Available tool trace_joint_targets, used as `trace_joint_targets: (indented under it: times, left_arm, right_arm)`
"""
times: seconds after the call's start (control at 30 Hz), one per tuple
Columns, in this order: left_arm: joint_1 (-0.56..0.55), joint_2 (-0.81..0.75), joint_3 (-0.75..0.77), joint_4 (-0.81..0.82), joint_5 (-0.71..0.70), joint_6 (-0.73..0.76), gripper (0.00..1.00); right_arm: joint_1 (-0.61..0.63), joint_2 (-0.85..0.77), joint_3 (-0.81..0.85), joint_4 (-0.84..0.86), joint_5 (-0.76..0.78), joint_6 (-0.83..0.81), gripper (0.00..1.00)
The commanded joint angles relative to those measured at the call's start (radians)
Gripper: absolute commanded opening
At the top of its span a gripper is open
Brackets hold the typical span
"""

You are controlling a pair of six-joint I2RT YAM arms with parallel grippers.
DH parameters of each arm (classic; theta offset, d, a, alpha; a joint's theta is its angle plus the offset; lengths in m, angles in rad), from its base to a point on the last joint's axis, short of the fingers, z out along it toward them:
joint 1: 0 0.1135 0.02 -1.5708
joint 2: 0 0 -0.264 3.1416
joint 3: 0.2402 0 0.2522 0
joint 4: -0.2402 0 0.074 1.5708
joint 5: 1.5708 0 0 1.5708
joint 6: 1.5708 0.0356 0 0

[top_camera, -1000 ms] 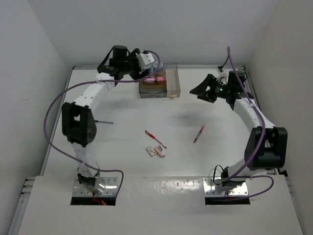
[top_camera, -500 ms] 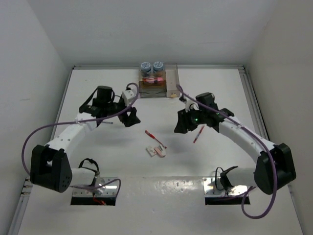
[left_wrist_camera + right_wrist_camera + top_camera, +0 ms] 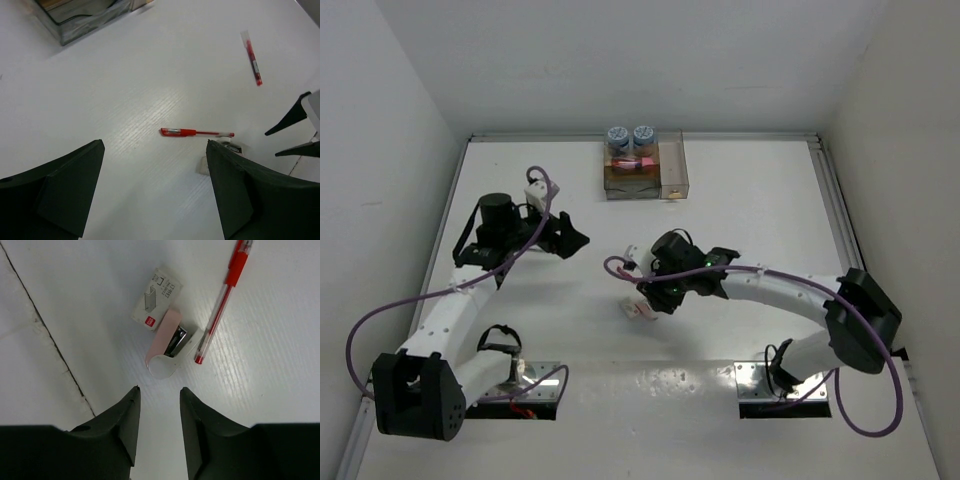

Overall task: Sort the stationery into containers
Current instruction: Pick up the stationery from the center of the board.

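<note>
The clear organiser (image 3: pixel 672 178) stands at the back centre, with two blue-grey rolls (image 3: pixel 630 135) and a pink piece (image 3: pixel 632 162) in it. Its corner shows in the left wrist view (image 3: pixel 85 17). My right gripper (image 3: pixel 652 298) is open and empty, hovering just above a pink-white stapler (image 3: pixel 167 342), a small white box (image 3: pixel 157 297) and a red pen (image 3: pixel 222 300). My left gripper (image 3: pixel 570 240) is open and empty, left of centre. It looks at that red pen (image 3: pixel 195 132) and a second red pen (image 3: pixel 252 57). The blue pen is hidden.
The right arm (image 3: pixel 780 290) lies across the table's middle and covers the second red pen in the top view. White walls close in the table on the left, back and right. A seam (image 3: pixel 45 330) in the table runs beside the small items.
Both arms have pulled back from the organiser. The left gripper moved left and nearer. The right gripper swung left and came down over the stapler and box. The rolls now show uncovered.
</note>
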Motion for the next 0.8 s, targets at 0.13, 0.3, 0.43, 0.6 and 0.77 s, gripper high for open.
trace_joint_targets:
  times: [0.13,0.3,0.43,0.6,0.77]
  left_arm:
    - [0.067,-0.008,0.004,0.031,0.050,-0.065,0.89]
    - [0.076,-0.028,-0.013,0.058,0.061,-0.088,0.89]
    - [0.076,-0.028,-0.004,0.054,0.054,-0.083,0.89]
    - [0.076,-0.019,0.008,0.043,0.056,-0.077,0.89]
    - [0.075,-0.002,0.011,0.047,0.054,-0.089,0.89]
  right_arm:
    - [0.075,0.110,0.121,-0.024,0.151,-0.058,0.39]
    - [0.035,0.153,0.140,-0.010,0.133,0.028,0.35]
    - [0.001,0.204,0.167,-0.036,0.072,0.077,0.35]
    - [-0.030,0.245,0.173,-0.030,0.012,0.111,0.38]
    - [-0.045,0.280,0.186,-0.045,-0.031,0.126,0.36]
